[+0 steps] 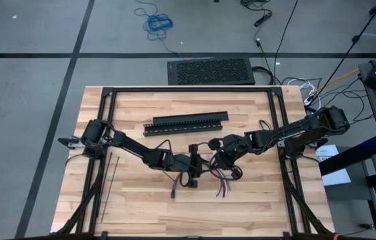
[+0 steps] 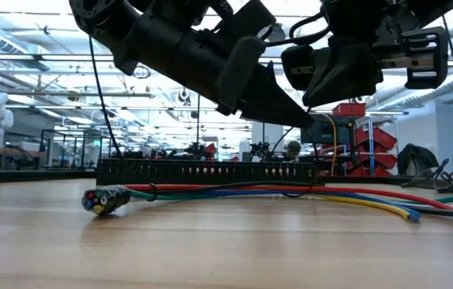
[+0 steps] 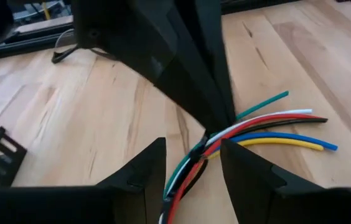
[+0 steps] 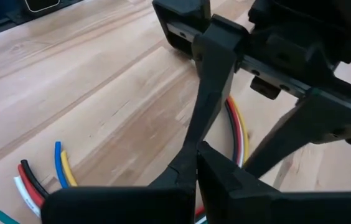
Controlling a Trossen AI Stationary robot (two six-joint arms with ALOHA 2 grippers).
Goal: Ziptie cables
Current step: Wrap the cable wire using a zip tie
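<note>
The cables lie flat on the table as a bundle of red, blue, green, yellow and black wires. One end is gathered and the other is fanned. A thin black ziptie rings the bundle near the gathered end. My left gripper is open above the cables, one finger to each side. My right gripper faces it, shut, with its tips near the left fingers. The low view shows both grippers above the wires. A thin black ziptie strap runs up from the cables to the right fingertips.
A long black slotted channel lies toward the far edge behind the cables. A straight thin black strap lies near the table's left side. Bare wood stretches along the near edge. A black frame borders the table.
</note>
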